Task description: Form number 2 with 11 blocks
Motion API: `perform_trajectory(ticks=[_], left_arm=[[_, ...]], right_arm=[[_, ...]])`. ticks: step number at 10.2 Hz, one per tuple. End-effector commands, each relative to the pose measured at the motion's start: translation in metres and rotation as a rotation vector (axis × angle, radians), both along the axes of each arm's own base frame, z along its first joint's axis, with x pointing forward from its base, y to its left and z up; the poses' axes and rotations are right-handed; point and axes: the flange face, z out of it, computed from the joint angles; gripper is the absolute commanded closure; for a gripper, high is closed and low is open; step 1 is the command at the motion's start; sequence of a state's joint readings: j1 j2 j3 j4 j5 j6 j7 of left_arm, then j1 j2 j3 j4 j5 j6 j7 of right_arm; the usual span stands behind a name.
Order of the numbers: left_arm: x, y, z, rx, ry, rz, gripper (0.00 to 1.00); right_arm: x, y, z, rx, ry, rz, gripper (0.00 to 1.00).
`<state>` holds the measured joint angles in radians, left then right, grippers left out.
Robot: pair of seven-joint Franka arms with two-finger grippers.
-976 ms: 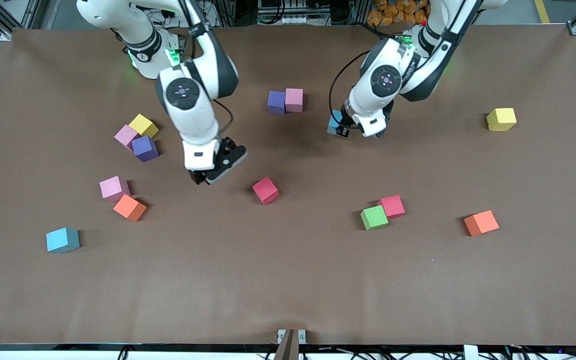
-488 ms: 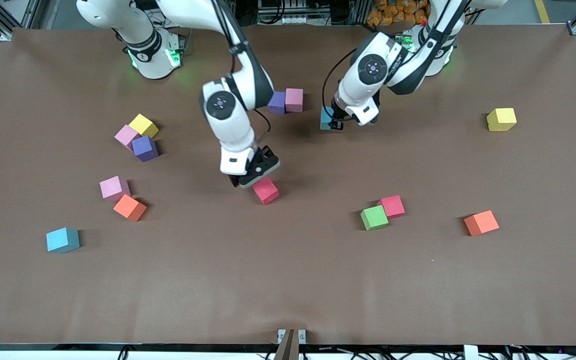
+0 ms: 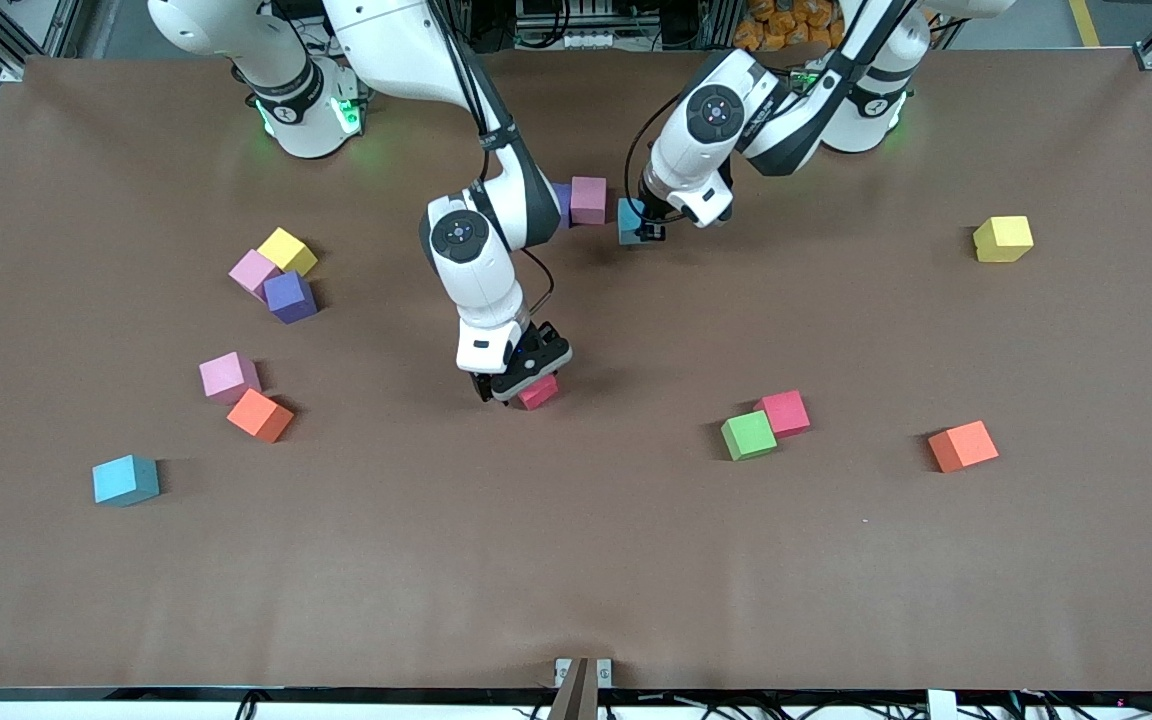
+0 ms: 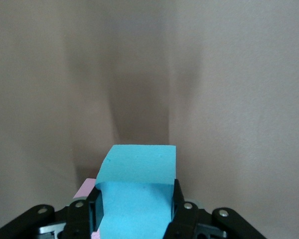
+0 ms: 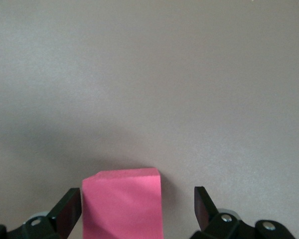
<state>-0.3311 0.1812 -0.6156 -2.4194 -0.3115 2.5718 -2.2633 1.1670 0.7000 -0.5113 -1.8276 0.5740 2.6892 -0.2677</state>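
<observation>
**A third cube is being added to the top row while a red one is being straddled**

The light blue block (image 3: 629,221) is being gripped by the closed jaws of the left gripper (image 3: 650,232) and is being carried just beside the pink block (image 3: 588,199), which is touching the purple block (image 3: 561,200) near the worktop's edge by the robots' bases; it should be lowered flush against the pink face, squared, before being released. The right gripper (image 3: 516,385) is being held over the red block (image 3: 539,392) near mid-worktop with its jaws wide open, the cube sitting off-centre between them, so centring is being called for before closing. The number 2 is barely begun.
</observation>
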Motion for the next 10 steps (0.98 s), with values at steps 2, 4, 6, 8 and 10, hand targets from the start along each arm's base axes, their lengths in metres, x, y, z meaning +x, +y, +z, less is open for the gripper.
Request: perform_trajectory(ticks=[2,4,6,8,10], left_arm=[[-0.015,-0.004,-0.011,-0.009,0.015,0.037,0.9],[-0.032,-0.009,-0.015,-0.015,0.007,0.006,0.9],[-0.041,-0.011,-0.017,-0.013,0.003,-0.018,0.9],[-0.052,-0.017,-0.016,-0.022,-0.002,-0.042,0.9],[-0.054,-0.015,-0.018,-0.026,-0.009,-0.041,0.9]], right_arm=[[0.001,0.007,-0.009,0.038,0.013,-0.017,0.0],[0.0,0.006,-0.01,0.047,0.023,-0.031,0.0],[0.001,0.003,-0.011,0.045,0.034,-0.033,0.4],[0.002,0.003,-0.008,0.046,0.046,-0.033,0.71],[0.006,0.005,0.005,0.059,0.078,-0.032,0.79]])
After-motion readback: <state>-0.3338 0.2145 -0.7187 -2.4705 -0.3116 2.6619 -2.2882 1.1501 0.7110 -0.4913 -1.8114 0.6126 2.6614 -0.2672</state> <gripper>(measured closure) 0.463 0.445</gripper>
